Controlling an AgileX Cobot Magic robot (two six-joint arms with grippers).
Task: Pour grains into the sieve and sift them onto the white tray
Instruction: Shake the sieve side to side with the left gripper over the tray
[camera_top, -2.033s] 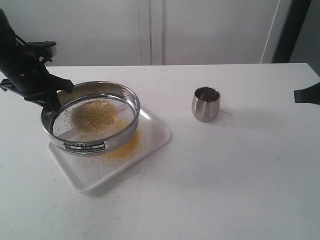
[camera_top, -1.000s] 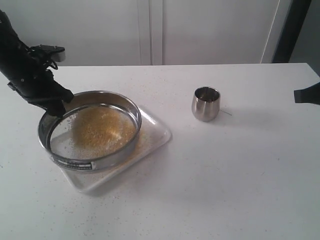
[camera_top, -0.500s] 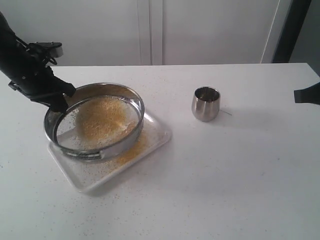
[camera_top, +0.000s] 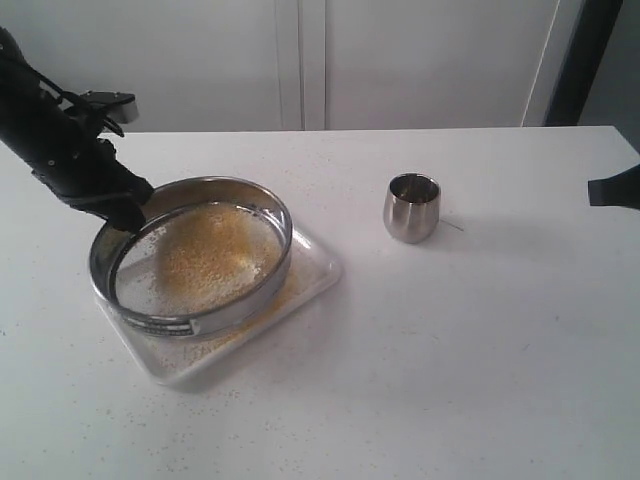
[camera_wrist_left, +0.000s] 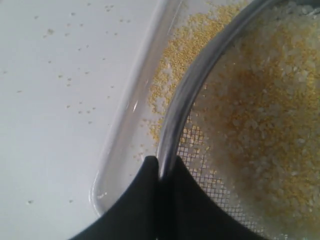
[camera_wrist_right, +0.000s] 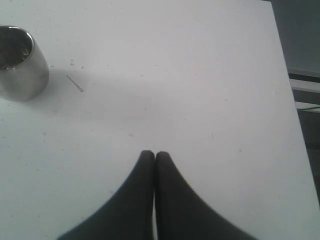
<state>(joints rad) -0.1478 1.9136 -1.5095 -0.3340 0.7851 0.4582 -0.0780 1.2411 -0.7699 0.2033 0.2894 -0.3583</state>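
The left hand (camera_top: 125, 205) pinched the far rim of the sieve (camera_top: 215, 316), which hung over the white tray (camera_top: 312, 266) with grains (camera_top: 205, 255) on its mesh; the right hand (camera_wrist_right: 154, 157), closed and empty, sat well apart.

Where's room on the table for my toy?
In the exterior view, the white table is bare right of the small steel cup and below it. Left is crowded: round steel mesh sieve, white rectangular tray, loose yellow grains.
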